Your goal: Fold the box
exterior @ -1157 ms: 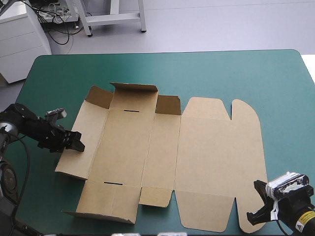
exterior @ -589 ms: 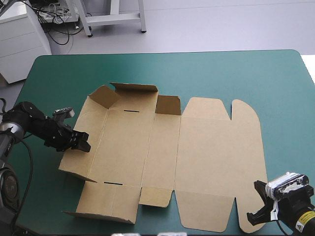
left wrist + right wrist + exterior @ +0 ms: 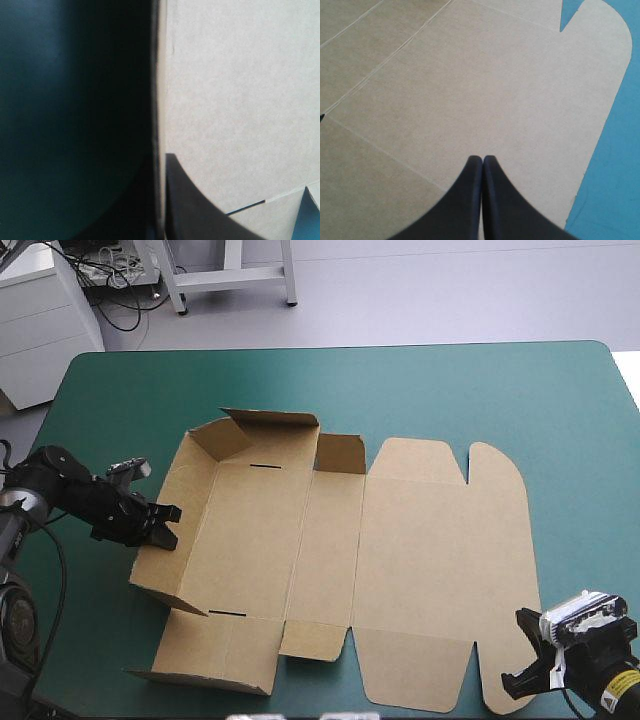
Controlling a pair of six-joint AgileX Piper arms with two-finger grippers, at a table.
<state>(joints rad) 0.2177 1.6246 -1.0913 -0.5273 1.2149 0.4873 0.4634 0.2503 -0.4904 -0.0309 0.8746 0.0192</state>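
At bench (image 3: 480, 390) left side: left gripper (image 3: 167, 526) jaws clamped on box (image 3: 420, 560) left wall, wall half-raised. Box long axis runs left-right. Right gripper (image 3: 482, 160) jaws together over lid's near-right corner. Left arm nearer fold.

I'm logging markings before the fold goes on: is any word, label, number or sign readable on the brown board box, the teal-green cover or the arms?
Brown board box, cut sheet with its left wall raised: plain board, no print in any view.
Teal-green table cover: no text.
Small yellow label on the right arm's wrist: dark marks, too small to read.
Nothing here can be quoted.
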